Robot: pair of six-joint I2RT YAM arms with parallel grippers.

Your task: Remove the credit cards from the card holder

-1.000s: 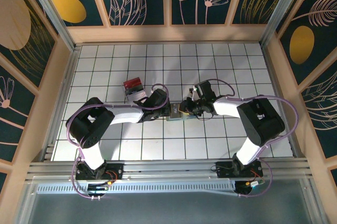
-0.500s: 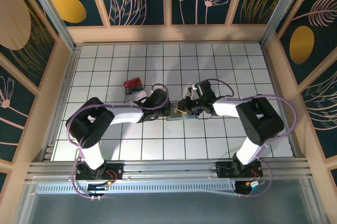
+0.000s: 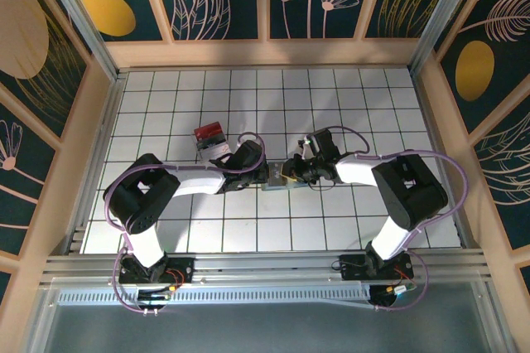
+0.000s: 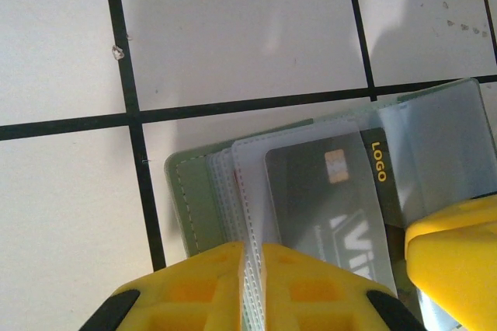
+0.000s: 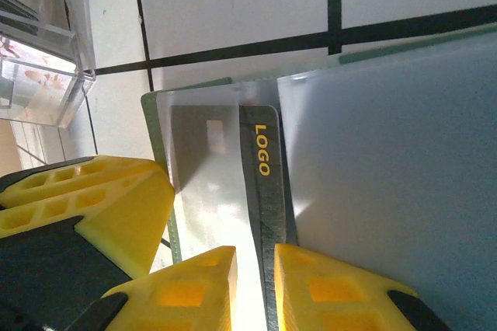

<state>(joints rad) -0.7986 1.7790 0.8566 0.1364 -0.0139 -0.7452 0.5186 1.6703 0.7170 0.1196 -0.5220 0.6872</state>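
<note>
Pinning the card holder (image 4: 190, 191) to the worktop (image 3: 331, 104), your left gripper (image 4: 252, 257) is nipped nearly closed on its clear sleeves, likely so the other arm has something to pull against. Right gripper (image 5: 255, 265): narrow, fingers astride the end of a dark credit card (image 5: 260, 152) marked LOGO, not gripping it. Holder lies mid-worktop, slightly toward the near edge. From overhead the wrists mask the grip; the wrist views give it. Right wrist view adds the clear box (image 5: 39, 59) near the holder.
</note>
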